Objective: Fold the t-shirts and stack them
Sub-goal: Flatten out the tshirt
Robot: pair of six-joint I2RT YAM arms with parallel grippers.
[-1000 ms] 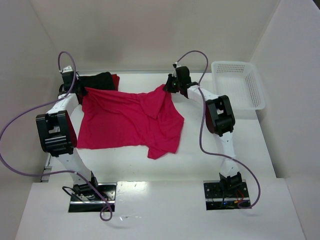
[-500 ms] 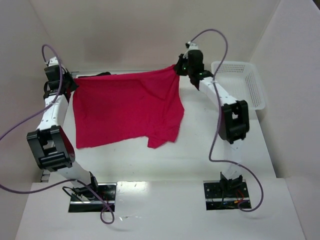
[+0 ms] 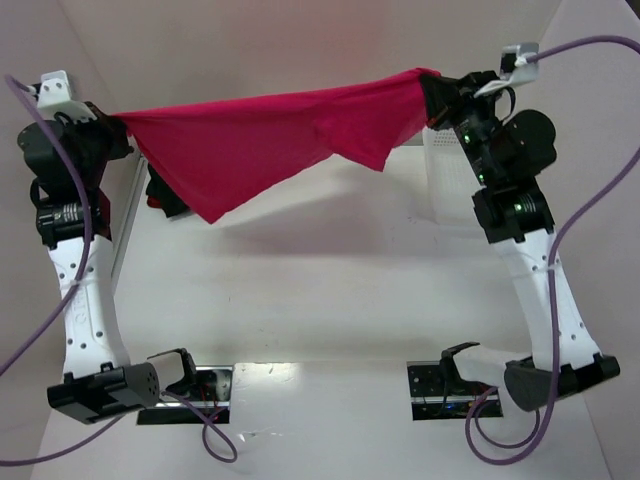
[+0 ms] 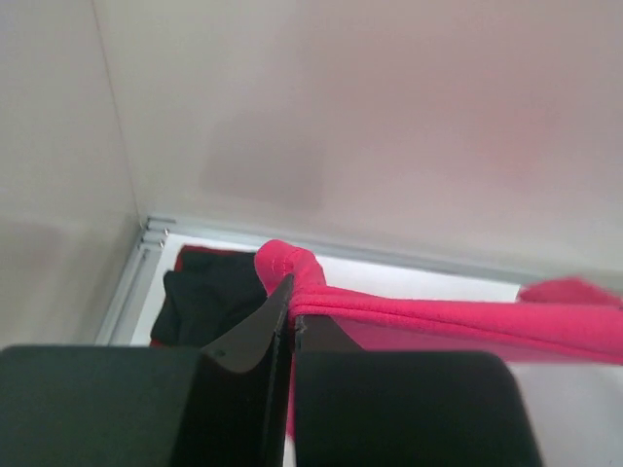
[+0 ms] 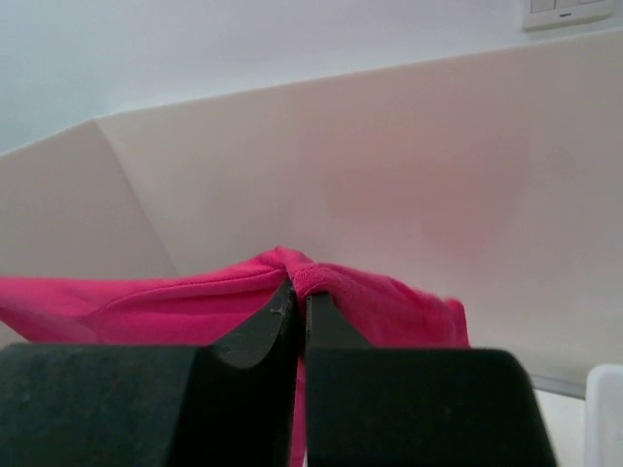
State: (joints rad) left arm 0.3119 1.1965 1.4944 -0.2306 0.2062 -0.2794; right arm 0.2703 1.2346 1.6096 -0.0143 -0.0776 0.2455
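Between left claw [image 3: 118,122] and right claw [image 3: 431,86], both clamped on it, hangs crimson-pink t-shirt [image 3: 260,132].

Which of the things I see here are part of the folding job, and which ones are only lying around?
Belong to the job: crimson-pink t-shirt, held aloft between left end effector and right end effector; black t-shirt, far left; darker red t-shirt, only an edge showing by it.
Just lying about: white basket, far right.
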